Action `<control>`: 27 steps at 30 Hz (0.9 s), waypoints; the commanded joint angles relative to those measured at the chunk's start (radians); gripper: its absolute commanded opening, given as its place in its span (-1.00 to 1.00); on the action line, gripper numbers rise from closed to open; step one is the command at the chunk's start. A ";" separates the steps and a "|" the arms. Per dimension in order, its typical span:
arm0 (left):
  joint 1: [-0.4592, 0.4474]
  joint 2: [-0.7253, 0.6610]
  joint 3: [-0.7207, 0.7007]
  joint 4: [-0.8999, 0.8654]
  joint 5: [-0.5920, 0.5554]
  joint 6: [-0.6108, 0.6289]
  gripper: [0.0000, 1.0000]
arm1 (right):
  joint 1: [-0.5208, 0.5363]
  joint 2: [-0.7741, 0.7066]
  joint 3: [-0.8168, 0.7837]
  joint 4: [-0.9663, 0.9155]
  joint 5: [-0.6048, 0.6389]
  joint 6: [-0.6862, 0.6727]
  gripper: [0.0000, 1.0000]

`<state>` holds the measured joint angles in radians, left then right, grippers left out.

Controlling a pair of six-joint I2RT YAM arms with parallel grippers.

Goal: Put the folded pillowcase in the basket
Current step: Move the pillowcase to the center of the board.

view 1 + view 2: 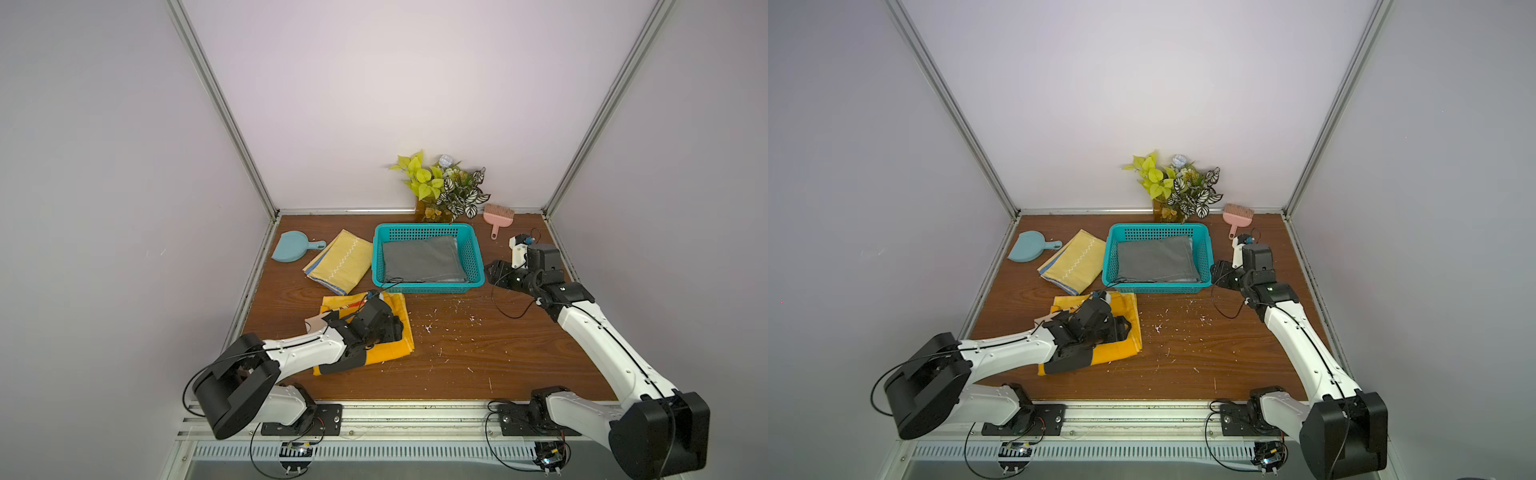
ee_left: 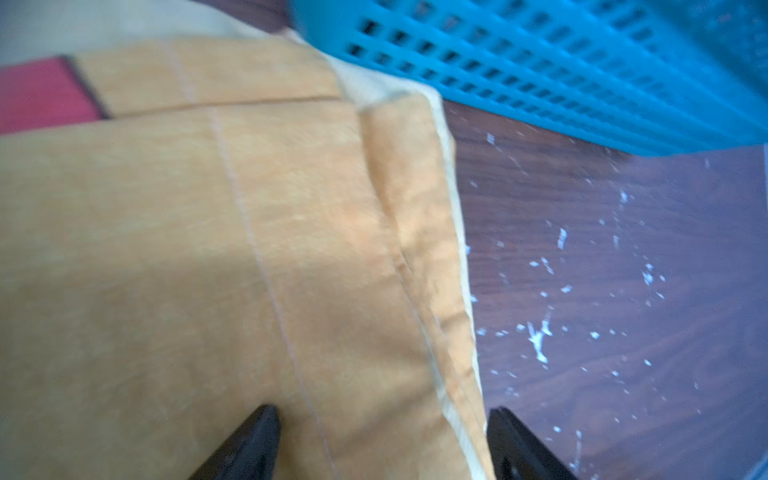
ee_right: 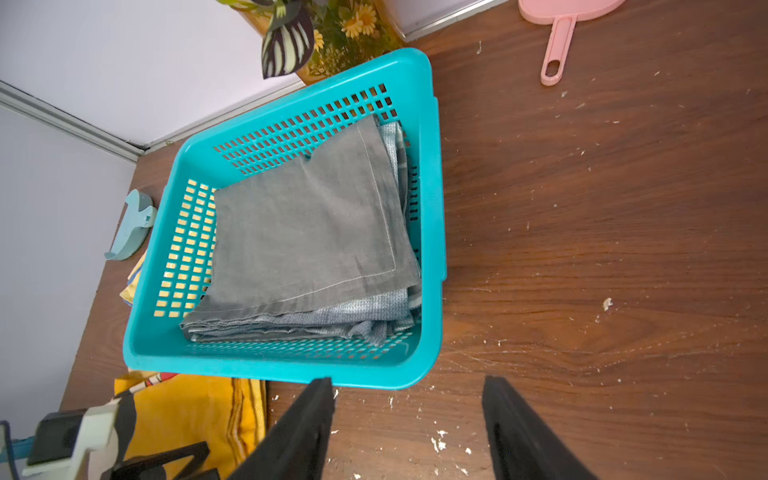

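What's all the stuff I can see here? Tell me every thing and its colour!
basket: one, teal, back middle of the table
grey cloth: one, grey, folded, on top inside the basket, paler fabric beneath it
zigzag cloth: one, yellow with a white zigzag, folded, left of the basket
orange cloth: one, orange-yellow, in front of the basket, under the left arm
dustpan: one, light blue, back left
brush: one, pink, back right
plant: one, green and white leaves, behind the basket
crumbs: many, white, scattered mid-table
table: one, brown wood
left gripper: one, black, open, over the orange cloth's edge
right gripper: one, black, open, empty, beside the basket
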<state>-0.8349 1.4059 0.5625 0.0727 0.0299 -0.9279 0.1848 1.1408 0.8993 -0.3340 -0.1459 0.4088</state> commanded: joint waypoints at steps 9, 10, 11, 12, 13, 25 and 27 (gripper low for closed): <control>-0.198 0.408 0.359 -0.045 0.198 0.044 0.64 | -0.005 -0.062 -0.185 0.067 -0.167 0.042 0.32; -0.211 0.429 0.391 -0.060 0.203 0.057 0.64 | -0.006 -0.065 -0.193 0.069 -0.167 0.041 0.33; -0.223 0.446 0.416 -0.072 0.205 0.070 0.65 | -0.005 -0.068 -0.199 0.070 -0.166 0.040 0.33; -0.232 0.458 0.440 -0.089 0.208 0.083 0.64 | -0.004 -0.069 -0.207 0.074 -0.167 0.038 0.33; -0.246 0.473 0.467 -0.103 0.213 0.099 0.65 | -0.004 -0.069 -0.215 0.079 -0.167 0.035 0.33; -0.271 0.293 0.485 -0.293 0.102 0.128 0.92 | -0.005 0.050 -0.296 0.166 -0.260 0.003 0.34; -0.269 0.222 0.471 -0.348 0.046 0.112 0.97 | 0.000 0.073 -0.302 0.171 -0.274 -0.009 0.34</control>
<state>-1.0962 1.7176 1.0428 -0.1390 0.1703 -0.8139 0.1822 1.1984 0.6022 -0.2050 -0.3759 0.4267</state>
